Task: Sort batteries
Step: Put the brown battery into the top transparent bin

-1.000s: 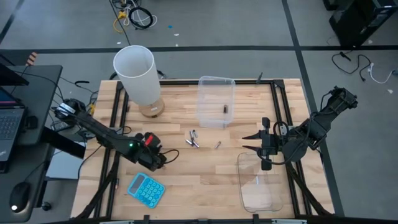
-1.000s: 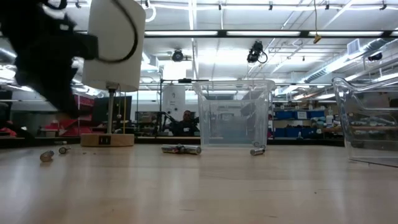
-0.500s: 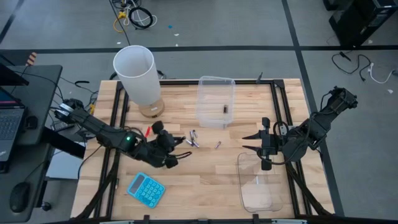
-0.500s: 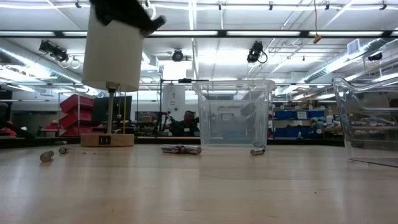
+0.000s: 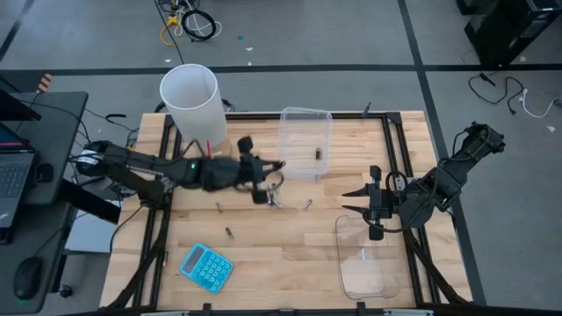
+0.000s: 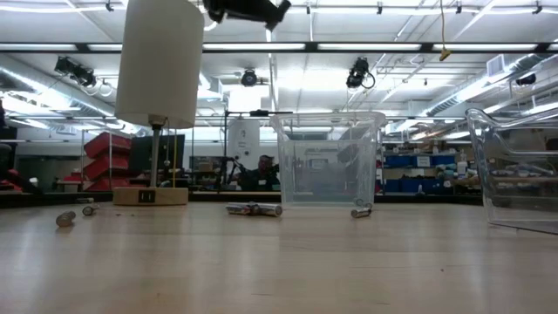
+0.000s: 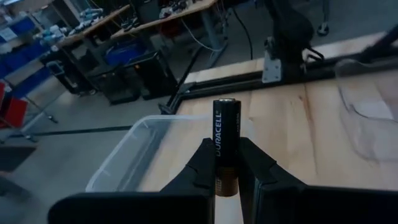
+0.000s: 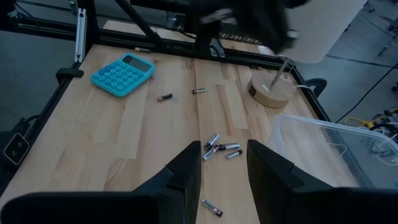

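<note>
- Black-copper Duracell battery (image 7: pixel 225 147) upright, pinched in left gripper (image 5: pixel 266 175), raised beside clear tub (image 5: pixel 304 140)
- Loose batteries (image 5: pixel 273 197) on wood table (image 5: pixel 290 241), near blue calculator (image 5: pixel 206 266)
- R gripper (image 5: pixel 356 201) idle, fingers apart, by 2nd tub (image 5: pixel 366 258)

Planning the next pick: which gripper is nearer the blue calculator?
Left. The left gripper, shut on a battery, sits up-table from the calculator; the right gripper waits farther off, beside the near tub.
</note>
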`<action>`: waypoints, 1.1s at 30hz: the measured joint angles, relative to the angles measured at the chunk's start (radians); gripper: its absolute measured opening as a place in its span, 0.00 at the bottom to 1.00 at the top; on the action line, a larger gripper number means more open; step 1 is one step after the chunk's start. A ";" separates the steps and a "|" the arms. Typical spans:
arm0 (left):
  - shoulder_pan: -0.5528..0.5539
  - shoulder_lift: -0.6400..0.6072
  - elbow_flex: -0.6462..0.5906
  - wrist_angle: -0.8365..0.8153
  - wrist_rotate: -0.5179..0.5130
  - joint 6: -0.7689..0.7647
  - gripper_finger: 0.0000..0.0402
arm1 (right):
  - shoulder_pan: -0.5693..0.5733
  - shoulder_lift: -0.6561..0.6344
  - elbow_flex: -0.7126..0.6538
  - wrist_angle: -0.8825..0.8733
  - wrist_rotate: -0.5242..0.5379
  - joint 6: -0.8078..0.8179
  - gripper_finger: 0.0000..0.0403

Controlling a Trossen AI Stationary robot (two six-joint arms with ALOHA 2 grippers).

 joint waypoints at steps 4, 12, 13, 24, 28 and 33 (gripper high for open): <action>0.111 0.021 0.000 0.082 0.124 -0.003 0.06 | 0.000 0.000 0.000 0.000 0.000 0.004 0.29; 0.218 0.156 0.000 0.240 0.237 -0.012 0.06 | 0.001 0.000 0.000 0.000 0.000 0.018 0.29; 0.221 0.176 0.000 0.247 0.239 -0.014 0.06 | 0.001 0.000 0.000 -0.001 0.000 0.022 0.29; 0.231 0.336 0.000 0.281 0.199 -0.045 0.06 | 0.001 0.000 0.000 -0.002 0.000 0.032 0.29; 0.231 0.377 0.000 0.301 0.180 -0.059 0.06 | 0.001 0.000 0.000 -0.001 0.000 0.032 0.29; 0.230 0.400 0.000 0.301 0.148 -0.068 0.10 | 0.001 0.000 0.000 0.000 0.000 0.033 0.29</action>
